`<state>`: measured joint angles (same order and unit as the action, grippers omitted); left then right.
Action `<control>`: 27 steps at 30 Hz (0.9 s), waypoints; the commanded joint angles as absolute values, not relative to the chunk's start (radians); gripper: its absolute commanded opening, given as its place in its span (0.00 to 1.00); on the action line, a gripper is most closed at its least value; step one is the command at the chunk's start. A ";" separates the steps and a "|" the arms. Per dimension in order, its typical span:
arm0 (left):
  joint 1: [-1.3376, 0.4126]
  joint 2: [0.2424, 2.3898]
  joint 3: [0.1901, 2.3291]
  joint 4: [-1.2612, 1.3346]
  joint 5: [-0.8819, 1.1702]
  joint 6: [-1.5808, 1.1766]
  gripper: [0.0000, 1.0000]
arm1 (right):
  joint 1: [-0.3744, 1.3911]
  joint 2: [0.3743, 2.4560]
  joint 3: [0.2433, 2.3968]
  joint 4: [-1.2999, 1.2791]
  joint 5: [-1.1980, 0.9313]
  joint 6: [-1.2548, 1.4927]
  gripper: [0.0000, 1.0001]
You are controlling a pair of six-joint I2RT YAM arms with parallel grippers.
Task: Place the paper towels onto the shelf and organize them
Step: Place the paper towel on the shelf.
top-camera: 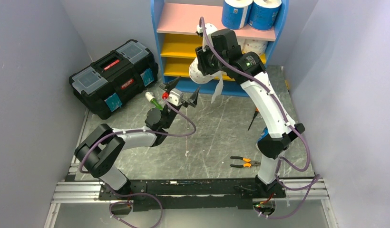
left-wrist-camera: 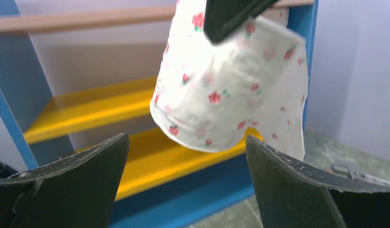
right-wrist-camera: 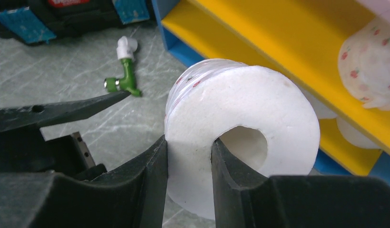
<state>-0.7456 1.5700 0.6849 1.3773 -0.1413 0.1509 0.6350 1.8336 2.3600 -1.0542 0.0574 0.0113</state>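
My right gripper [right-wrist-camera: 189, 164] is shut on the wall of a white pink-dotted paper towel roll [right-wrist-camera: 240, 128], one finger outside and one in the core. It holds the roll [top-camera: 197, 70] in the air in front of the blue-framed shelf [top-camera: 157, 28]. A loose sheet hangs from it [top-camera: 217, 90]. My left gripper [top-camera: 182, 93] is open and empty just below and left of the roll [left-wrist-camera: 221, 90]. Two blue-wrapped rolls [top-camera: 250, 13] stand on the pink top board. A dotted roll [right-wrist-camera: 369, 71] lies on a yellow board.
A black toolbox [top-camera: 114, 77] stands left of the shelf. A green and white fitting [right-wrist-camera: 124, 71] lies on the grey floor near my left gripper. Orange-handled pliers [top-camera: 244, 162] and a screwdriver [top-camera: 252, 118] lie by the right arm. Grey walls close in both sides.
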 commanded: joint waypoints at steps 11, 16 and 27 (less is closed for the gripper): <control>-0.681 1.738 0.972 1.439 -0.037 0.244 0.99 | 0.622 1.840 2.379 -0.806 0.213 -0.053 0.21; -0.676 1.800 1.044 1.413 -0.018 0.267 0.99 | 0.617 1.842 2.366 -0.761 0.214 -0.062 0.21; -0.675 1.881 1.129 1.408 -0.023 0.301 0.99 | 0.598 1.882 2.381 -0.731 0.195 -0.067 0.23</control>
